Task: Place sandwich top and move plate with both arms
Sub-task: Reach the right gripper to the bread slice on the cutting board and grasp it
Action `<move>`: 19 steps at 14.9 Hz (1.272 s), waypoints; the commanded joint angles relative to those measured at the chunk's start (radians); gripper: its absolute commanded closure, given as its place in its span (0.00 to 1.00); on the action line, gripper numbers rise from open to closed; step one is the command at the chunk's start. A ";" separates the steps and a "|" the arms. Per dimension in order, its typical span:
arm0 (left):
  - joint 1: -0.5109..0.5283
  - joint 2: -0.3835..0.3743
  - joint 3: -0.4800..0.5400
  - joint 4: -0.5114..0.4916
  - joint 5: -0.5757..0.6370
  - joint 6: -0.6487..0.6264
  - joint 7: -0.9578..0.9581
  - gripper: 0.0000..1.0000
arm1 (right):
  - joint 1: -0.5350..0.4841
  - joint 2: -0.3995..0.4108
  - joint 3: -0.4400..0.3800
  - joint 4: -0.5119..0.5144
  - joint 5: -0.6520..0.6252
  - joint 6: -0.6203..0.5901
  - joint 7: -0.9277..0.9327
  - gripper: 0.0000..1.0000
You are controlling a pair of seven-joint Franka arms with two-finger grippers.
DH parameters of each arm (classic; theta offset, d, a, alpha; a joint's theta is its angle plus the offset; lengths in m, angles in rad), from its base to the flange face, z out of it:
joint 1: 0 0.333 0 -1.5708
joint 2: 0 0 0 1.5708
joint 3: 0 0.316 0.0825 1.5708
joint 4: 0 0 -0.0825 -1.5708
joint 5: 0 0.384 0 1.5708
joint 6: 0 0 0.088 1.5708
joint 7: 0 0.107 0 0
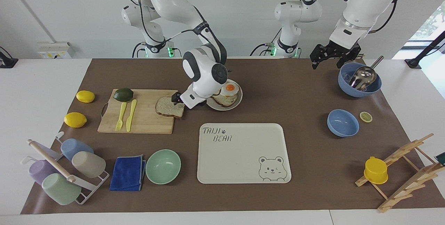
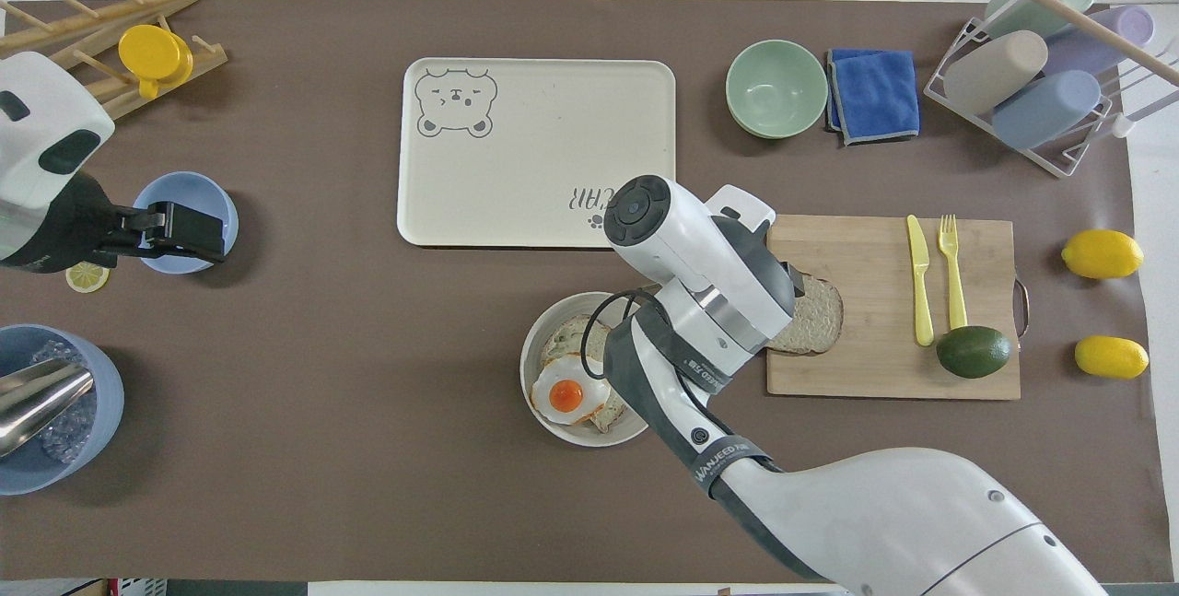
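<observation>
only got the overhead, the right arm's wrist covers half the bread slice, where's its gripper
observer: the facing view shows the right gripper down low at the sandwich top's edge nearest the plate; contact can't be told.
operator: slice lifted yet
observer: no, it lies flat on the cutting board.
operator: left gripper looks inside the small blue bowl
observer: it isn't; the left gripper hangs open, high in the air, well clear of the small blue bowl.
</observation>
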 commanded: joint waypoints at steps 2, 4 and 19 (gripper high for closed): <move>0.004 -0.009 -0.001 0.005 0.001 -0.019 0.003 0.00 | -0.017 -0.046 0.011 -0.074 -0.018 0.043 -0.018 0.08; 0.004 -0.009 -0.001 0.005 0.001 -0.019 0.003 0.00 | -0.017 -0.052 0.011 -0.080 -0.020 0.039 -0.023 0.12; 0.004 -0.010 -0.001 0.005 0.001 -0.019 0.003 0.00 | 0.013 -0.030 0.052 0.091 -0.020 -0.159 -0.115 1.00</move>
